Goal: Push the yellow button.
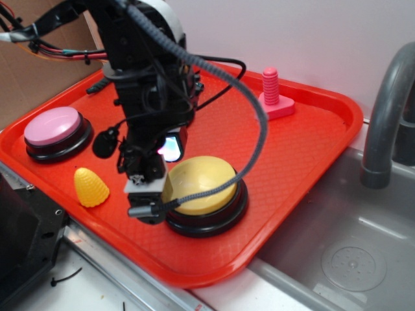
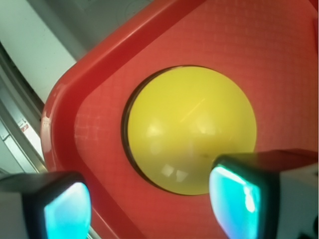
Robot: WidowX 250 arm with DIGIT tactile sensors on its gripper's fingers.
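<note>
The yellow button [image 1: 202, 184] is a large smooth yellow dome on a black round base, near the front of the red tray [image 1: 311, 139]. My gripper [image 1: 148, 202] hangs at the button's left front edge, well above the tray. In the wrist view the yellow button [image 2: 192, 127] fills the middle. My gripper [image 2: 149, 209] is open and empty, with the left finger [image 2: 65, 211] over the tray's rim and the right finger [image 2: 237, 199] over the dome's near edge.
A pink-topped button [image 1: 53, 129] sits at the tray's left. A small yellow bumpy cone [image 1: 90, 187] stands left of my gripper. A pink threaded peg on a base [image 1: 273, 96] is at the back. A grey sink [image 1: 343, 259] and faucet [image 1: 384, 116] lie to the right.
</note>
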